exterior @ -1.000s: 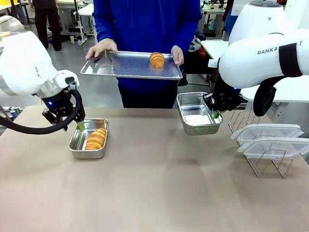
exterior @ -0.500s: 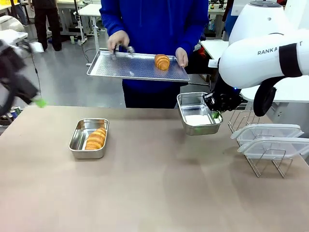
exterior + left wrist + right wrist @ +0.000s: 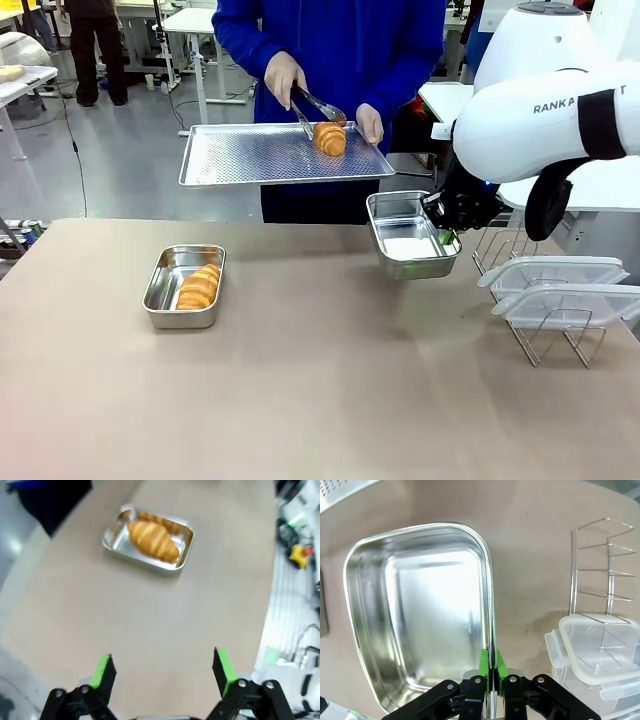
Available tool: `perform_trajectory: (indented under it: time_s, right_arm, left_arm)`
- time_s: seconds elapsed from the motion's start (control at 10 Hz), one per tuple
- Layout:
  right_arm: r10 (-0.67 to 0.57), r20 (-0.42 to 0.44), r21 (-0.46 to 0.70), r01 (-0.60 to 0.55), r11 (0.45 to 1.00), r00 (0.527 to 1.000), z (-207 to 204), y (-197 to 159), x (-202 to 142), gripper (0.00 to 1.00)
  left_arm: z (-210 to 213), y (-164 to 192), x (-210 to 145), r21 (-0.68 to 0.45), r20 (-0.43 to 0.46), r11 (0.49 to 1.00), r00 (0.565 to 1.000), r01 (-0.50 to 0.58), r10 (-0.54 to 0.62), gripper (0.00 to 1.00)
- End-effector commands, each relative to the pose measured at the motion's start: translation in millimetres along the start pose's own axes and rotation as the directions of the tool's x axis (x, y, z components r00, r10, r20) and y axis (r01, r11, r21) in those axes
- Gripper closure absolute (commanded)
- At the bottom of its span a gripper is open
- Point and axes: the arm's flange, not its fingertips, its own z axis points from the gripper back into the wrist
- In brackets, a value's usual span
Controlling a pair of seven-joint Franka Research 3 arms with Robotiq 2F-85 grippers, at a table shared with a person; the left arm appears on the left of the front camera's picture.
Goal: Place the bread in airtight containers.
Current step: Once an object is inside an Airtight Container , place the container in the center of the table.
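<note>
**Empty tin held out; second croissant not yet in**

Right fingers (image 3: 485, 661) are clenched on the thin rim of the empty steel tin (image 3: 410, 235), which looks raised off the desk (image 3: 320, 400) at 2 o'clock from its centre. Left fingers (image 3: 223, 666) are released with nothing between them. The filled tin (image 3: 172, 268) at 9 o'clock holds one croissant (image 3: 199, 287). The second croissant (image 3: 328, 138) sits on the perforated tray (image 3: 250, 155) at 12 o'clock, with the person's tongs (image 3: 318, 106) on it.

Judgement: the step is receiving. Keep the tin level, mouth up and still. An edge pinch may pivot when the load lands.

Materials: the tins are mirror-bright, slick and round-cornered. The croissants are ridged and flaky, likely crushable. Clear lids (image 3: 555, 272) rest on a wire rack (image 3: 548, 345) at 3 o'clock.
</note>
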Motion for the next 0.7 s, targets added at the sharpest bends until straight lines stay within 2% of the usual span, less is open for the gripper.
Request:
perform_trajectory:
  time_s: [0.0, 0.3, 0.6]
  right_arm:
    - [-0.015, 0.009, -0.005, 0.015, 1.0, 1.0, 3.6, 0.5, 0.6, 1.0]
    - [-0.015, 0.009, -0.005, 0.015, 1.0, 1.0, 3.6, 0.5, 0.6, 1.0]
    - [-0.015, 0.009, -0.005, 0.015, 1.0, 1.0, 3.6, 0.5, 0.6, 1.0]
  left_arm:
    - [-3.9, 2.3, -12.7, -0.024, 0.127, 0.998, 0.99, 0.058, -0.055, 0.0]
    - [-3.0, 2.5, -22.3, 0.016, 0.256, 0.99, 0.956, 0.143, -0.143, 0.0]
    - [2.7, 6.4, -19.8, -0.007, 0.326, 0.998, 0.944, 0.063, -0.057, 0.0]
